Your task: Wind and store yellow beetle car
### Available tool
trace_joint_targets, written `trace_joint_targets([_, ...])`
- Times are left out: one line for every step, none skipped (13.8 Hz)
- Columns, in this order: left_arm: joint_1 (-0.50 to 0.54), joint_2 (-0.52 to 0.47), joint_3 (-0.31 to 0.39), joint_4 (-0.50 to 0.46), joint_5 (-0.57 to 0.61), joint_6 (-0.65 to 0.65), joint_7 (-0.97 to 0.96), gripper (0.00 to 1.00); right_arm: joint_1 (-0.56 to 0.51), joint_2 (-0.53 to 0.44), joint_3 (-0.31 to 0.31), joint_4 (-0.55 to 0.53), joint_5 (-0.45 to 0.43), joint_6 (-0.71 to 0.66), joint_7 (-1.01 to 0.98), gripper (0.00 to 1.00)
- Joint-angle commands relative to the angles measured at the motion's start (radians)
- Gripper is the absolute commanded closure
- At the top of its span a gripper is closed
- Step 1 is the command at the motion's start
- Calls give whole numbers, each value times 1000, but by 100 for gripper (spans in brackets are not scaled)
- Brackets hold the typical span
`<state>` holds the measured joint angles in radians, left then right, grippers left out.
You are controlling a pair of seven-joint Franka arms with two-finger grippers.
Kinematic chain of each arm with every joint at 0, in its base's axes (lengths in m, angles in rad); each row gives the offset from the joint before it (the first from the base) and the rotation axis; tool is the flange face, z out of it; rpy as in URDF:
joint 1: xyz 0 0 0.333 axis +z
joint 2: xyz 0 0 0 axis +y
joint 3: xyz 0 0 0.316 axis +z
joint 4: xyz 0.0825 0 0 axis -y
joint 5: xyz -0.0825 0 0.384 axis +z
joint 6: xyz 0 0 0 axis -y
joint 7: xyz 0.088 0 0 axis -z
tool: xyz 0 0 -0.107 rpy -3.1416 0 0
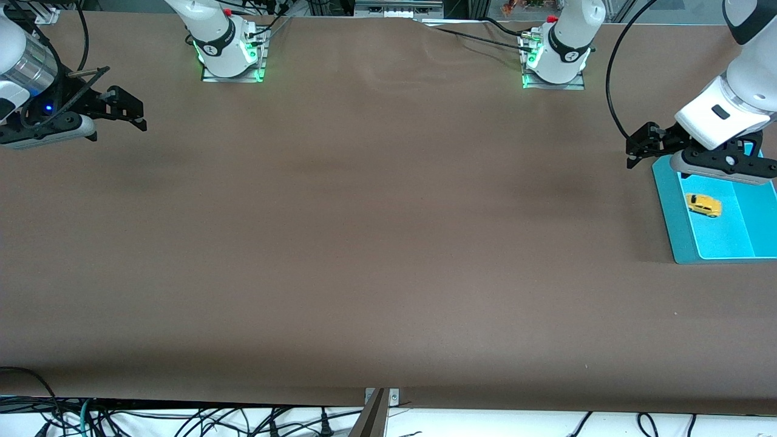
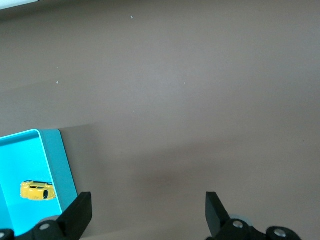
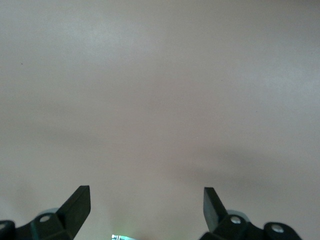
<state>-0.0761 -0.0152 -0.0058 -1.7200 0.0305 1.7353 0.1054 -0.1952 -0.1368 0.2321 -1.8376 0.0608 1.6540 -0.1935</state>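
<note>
The yellow beetle car (image 1: 704, 205) lies inside a turquoise tray (image 1: 672, 213) at the left arm's end of the table. My left gripper (image 1: 641, 145) hangs open and holds nothing, high up beside the tray's side that faces the table's middle, above bare table. In the left wrist view the car (image 2: 37, 190) rests on the tray floor beside the tray's wall (image 2: 62, 170), off to one side of the open left gripper (image 2: 148, 199). My right gripper (image 1: 130, 111) waits open over the right arm's end of the table. The right wrist view shows the right gripper (image 3: 146, 194) with only tabletop under it.
The brown table (image 1: 376, 243) stretches between the two arms. Both arm bases (image 1: 230, 54) (image 1: 555, 60) stand along the edge farthest from the front camera. Loose cables (image 1: 182, 422) hang below the table's nearest edge.
</note>
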Motion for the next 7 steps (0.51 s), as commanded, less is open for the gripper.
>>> trace_joint_targets([6,18,-2,39,-21,-23,-10,0,2,9,-2,27,-3,-23,2,0])
trace_joint_targets([6,18,-2,37,-30,-25,-10,0,0,9,-2,27,-3,-23,3,0])
trace_joint_targets([6,18,-2,37,-32,-26,-10,0,2,9,-2,27,-3,-23,2,0])
trace_joint_targets([7,17,-2,37,-32,-26,-10,0,2,9,-2,27,-3,-23,2,0])
trace_joint_targets([9,18,-2,39,-32,-26,-4,0,2,9,-2,27,-3,-23,2,0])
trace_joint_targets([9,17,-2,37,-32,-26,-6,0,2,9,0,27,-3,-23,2,0])
trace_joint_targets([9,18,-2,40,-32,-26,-9,0,2,9,-2,27,-3,-23,2,0])
